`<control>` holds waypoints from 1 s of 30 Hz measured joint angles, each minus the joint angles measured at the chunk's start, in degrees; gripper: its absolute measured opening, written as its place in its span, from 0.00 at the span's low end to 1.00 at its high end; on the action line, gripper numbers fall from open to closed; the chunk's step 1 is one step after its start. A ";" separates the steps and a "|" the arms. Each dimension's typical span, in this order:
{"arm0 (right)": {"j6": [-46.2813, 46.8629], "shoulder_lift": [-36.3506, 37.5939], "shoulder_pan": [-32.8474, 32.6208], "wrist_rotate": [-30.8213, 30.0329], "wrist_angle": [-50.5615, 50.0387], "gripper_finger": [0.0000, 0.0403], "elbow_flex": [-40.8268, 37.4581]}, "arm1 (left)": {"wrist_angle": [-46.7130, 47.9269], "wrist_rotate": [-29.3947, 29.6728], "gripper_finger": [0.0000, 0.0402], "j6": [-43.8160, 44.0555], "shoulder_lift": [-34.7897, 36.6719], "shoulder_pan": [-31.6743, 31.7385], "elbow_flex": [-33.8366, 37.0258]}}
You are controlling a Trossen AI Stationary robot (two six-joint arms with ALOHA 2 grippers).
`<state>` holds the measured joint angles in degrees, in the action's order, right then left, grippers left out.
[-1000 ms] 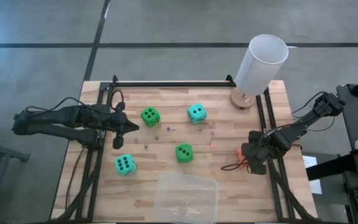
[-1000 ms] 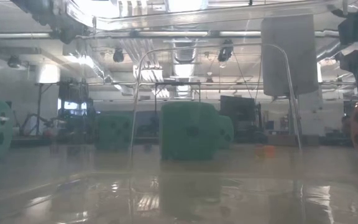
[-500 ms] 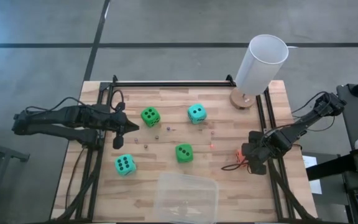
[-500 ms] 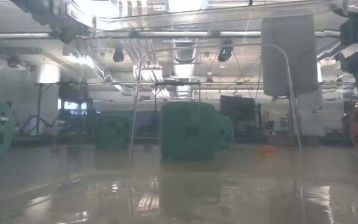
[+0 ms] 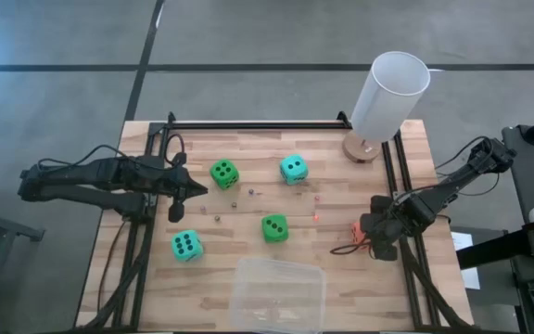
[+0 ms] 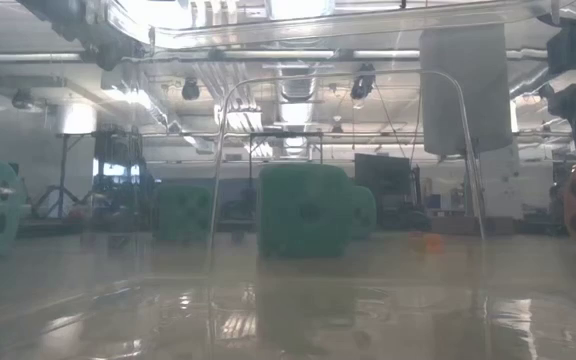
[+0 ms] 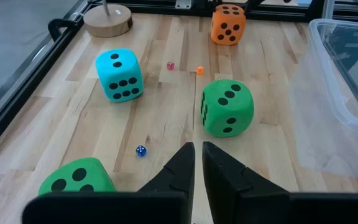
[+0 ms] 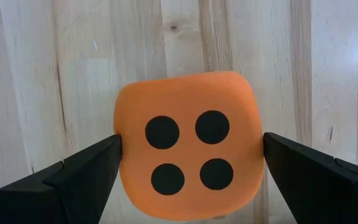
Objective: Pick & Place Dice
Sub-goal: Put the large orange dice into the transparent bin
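Dice lie spread out on my tabletop (image 5: 248,269). My right hand (image 8: 188,163) is low near the right edge, and its fingers (image 8: 79,177) are spread wide on both sides of the orange die (image 8: 190,145). One finger touches the die's side. I cannot tell if the other one touches it too. The die sits on the wood with four pips facing my wrist. From above I can only see a bit of orange (image 5: 357,229) poking out from under this hand.

My left hand (image 5: 176,199) hangs over the left part of the tabletop with its fingers (image 7: 178,171) pressed together, pinching nothing. A green die (image 5: 224,173) is just beside it. A teal die (image 5: 185,245) sits nearer the front edge on that side. Another green die (image 5: 274,227) is in the middle, and another teal die (image 5: 293,169) is farther back.

A clear bin (image 5: 278,295) sits at the front edge. A white tube (image 5: 389,95) stands on a round wooden base at the back right corner. A few tiny dice (image 7: 140,150) lie between the big ones.
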<state>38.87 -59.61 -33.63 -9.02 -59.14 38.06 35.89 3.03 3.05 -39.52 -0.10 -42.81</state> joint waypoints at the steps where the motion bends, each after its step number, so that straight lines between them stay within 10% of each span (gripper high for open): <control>1: 0.01 0.00 0.00 0.00 0.01 0.95 0.00 | -0.01 0.02 0.09 0.00 -0.01 0.02 0.00; 30: 0.53 -0.02 0.00 -0.02 1.76 0.95 -1.05 | -0.01 0.00 0.09 0.01 -0.01 0.01 0.00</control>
<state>39.40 -59.64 -33.63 -9.04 -57.39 37.01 35.88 3.03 3.06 -39.53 -0.09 -42.81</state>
